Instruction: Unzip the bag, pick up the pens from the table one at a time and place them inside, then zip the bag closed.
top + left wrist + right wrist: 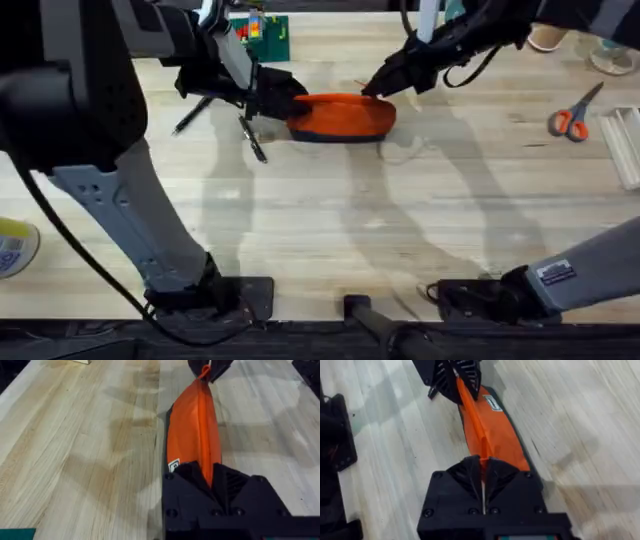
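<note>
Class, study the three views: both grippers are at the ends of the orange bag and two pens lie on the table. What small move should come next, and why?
Probably the right gripper, shut on the bag's top seam, should slide toward the left gripper, which pinches the opposite end. The seam looks closed along its length, and both pens lie on the table, so the bag likely needs unzipping first.

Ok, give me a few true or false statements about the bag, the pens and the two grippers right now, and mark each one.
1. Both grippers pinch the bag, one at each end. True: the left gripper and the right gripper each grip its top seam.
2. The bag stands on the scissors. False: it rests on the table; the scissors lie far off to the right.
3. Both pens are inside the bag. False: two pens lie on the table by its left end.
4. The bag is orange with a dark base. True.
</note>
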You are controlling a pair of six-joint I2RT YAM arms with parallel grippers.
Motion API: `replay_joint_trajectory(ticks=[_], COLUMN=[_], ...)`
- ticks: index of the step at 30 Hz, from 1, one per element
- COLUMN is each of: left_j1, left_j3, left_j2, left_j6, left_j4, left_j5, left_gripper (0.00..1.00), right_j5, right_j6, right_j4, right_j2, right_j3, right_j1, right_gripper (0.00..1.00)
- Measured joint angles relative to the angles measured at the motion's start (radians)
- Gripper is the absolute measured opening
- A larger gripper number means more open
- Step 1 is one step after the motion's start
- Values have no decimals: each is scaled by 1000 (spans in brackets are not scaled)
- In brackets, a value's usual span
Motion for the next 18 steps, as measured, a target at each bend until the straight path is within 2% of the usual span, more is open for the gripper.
replay_joint_trajectory(ticks=[18], left_j1=[0], left_j3=[0], left_j2=[0], left_j6=[0], left_j4=[-1], left_j5=[0], left_gripper=[41], right_j5=[20], right_j6=[36], right_j4=[67], right_j2=[0], right_j3=[2], right_j1=[86], right_gripper=[31])
